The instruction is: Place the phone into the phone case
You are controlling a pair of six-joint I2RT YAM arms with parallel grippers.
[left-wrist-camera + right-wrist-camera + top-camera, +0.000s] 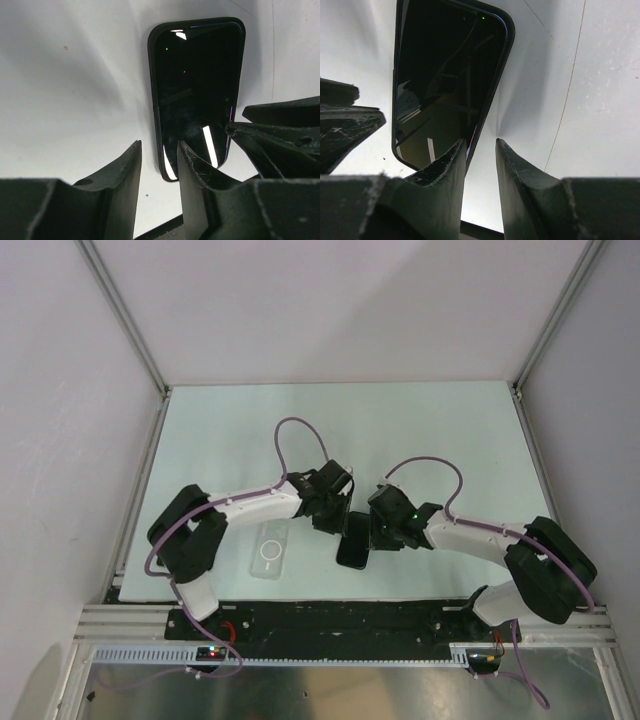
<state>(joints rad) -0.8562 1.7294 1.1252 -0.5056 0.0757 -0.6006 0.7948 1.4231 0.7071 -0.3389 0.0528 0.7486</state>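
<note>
Now the left gripper (159, 145) and right gripper (480, 142) are hovering narrowly parted, empty, each with one finger over the edge of the phone (195, 90).

Lab test cell: white panels (330, 300), aluminium rails (340, 625)

Left gripper (159, 145) and right gripper (481, 142) flank the phone (352, 548) (phone case (270, 548) nearby); far table (340, 420) lies free.

Phone (197, 85) screen-up on white table (65, 100); left jaws parted, one overlapping phone's near end.
</note>
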